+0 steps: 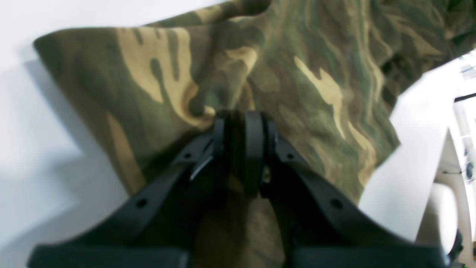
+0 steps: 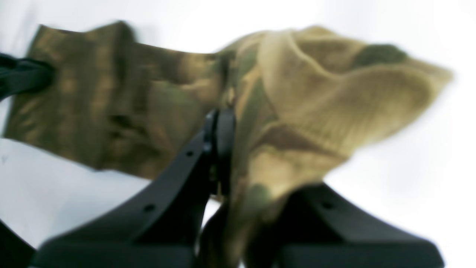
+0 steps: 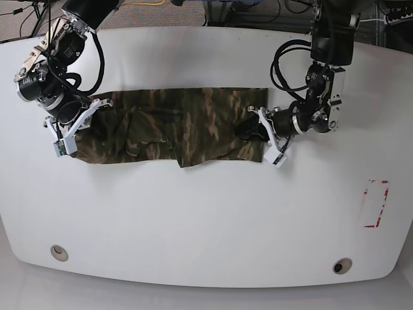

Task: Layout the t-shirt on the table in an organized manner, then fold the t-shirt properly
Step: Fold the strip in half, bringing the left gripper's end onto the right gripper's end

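Observation:
The camouflage t-shirt (image 3: 174, 126) lies as a long folded band across the middle of the white table (image 3: 206, 219), with a small flap hanging from its near edge. At the band's right end in the base view, my left gripper (image 3: 251, 132) is shut on the cloth. The left wrist view shows its black jaws (image 1: 240, 126) pressed together on a fold of the t-shirt (image 1: 305, 82). My right gripper (image 3: 79, 126) is at the band's left end. In the blurred right wrist view it (image 2: 223, 126) is shut on a bunched-up corner of the t-shirt (image 2: 334, 96).
A red-outlined rectangle (image 3: 375, 204) marks the table at the right. Two round grommets (image 3: 59, 252) (image 3: 342, 265) sit near the front edge. Cables and the arm bases stand along the far edge.

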Robot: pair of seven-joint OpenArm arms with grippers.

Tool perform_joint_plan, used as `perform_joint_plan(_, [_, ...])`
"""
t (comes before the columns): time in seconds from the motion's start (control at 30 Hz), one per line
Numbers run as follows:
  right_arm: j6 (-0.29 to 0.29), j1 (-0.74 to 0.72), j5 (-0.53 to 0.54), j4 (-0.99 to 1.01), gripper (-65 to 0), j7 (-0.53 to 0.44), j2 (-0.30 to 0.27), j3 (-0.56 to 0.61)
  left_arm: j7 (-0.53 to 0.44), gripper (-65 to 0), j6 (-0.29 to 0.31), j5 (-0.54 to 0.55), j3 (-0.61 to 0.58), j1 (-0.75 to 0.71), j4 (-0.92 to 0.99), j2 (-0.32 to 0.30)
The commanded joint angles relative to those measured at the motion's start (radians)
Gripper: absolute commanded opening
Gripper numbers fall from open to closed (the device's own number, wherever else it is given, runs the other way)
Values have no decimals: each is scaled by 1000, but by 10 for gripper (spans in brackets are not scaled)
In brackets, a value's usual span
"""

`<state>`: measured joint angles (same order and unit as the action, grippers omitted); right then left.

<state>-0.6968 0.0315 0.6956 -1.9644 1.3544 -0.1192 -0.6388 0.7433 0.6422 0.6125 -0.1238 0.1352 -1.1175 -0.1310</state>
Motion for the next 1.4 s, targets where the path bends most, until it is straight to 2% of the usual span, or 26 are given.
perform_joint_plan(0.0, [-1, -14, 19, -23, -629, -20, -7, 21, 167, -589, -72, -177, -21, -29, 24, 29])
perform_joint_plan(0.27, [-1, -26, 23, -42, -629, -23, 0, 122, 167, -589, -167, -177, -23, -29, 27, 118])
perform_joint_plan(0.43, [-1, -40, 23, -54, -628, -25, 49, 167, 167, -589, -192, -177, -23, -29, 29, 156])
perform_joint_plan(0.67, [-1, -52, 23, -53, -626, -25, 98, 178, 167, -589, -192, -177, -23, -15, 30, 193])
perform_joint_plan(0.87, [-1, -48, 17, -51, -625, -26, 108, 254, 167, -589, -192, -176, -23, -9, 30, 199])
perform_joint_plan(1.0, [-1, -37, 14, -49, -625, -26, 135, 274, 167, -589, -192, -173, -23, -7, 27, 199])
perform_joint_plan(1.2, [-1, -17, -55, -49, -625, -26, 194, 296, 167, -589, -192, -171, -23, -7, 26, 199])
perform_joint_plan(1.37, [-1, -17, -123, -48, -623, -30, 214, 327, 167, -589, -192, -171, -23, -7, 26, 199])
